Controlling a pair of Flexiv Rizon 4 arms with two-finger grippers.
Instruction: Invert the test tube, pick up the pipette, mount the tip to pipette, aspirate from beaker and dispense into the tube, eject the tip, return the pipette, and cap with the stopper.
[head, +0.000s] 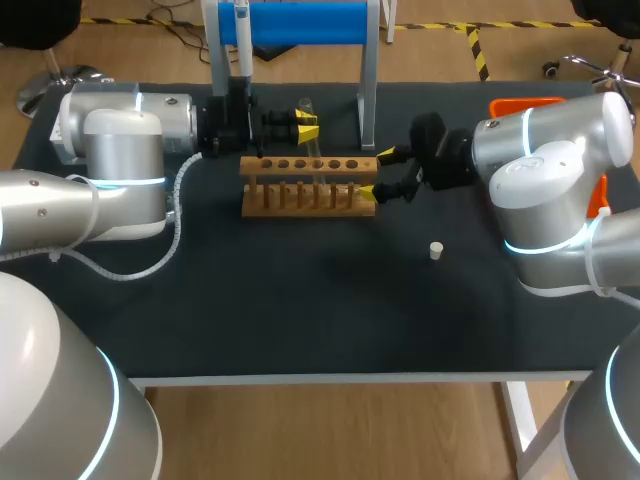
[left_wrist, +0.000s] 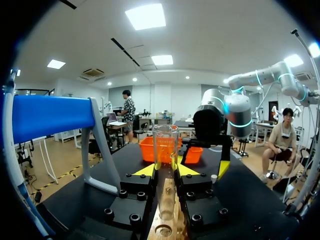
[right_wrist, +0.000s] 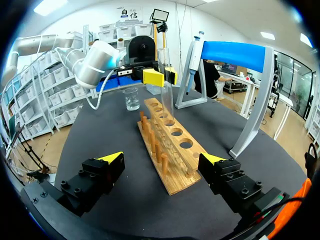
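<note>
Blue stand (head: 300, 22) rises behind rack (head: 310, 198); stopper (head: 436, 250) lies apart.

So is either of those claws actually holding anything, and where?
Left gripper clamps the glass test tube partway down its side, below the open mouth. Right gripper holds nothing.
</note>
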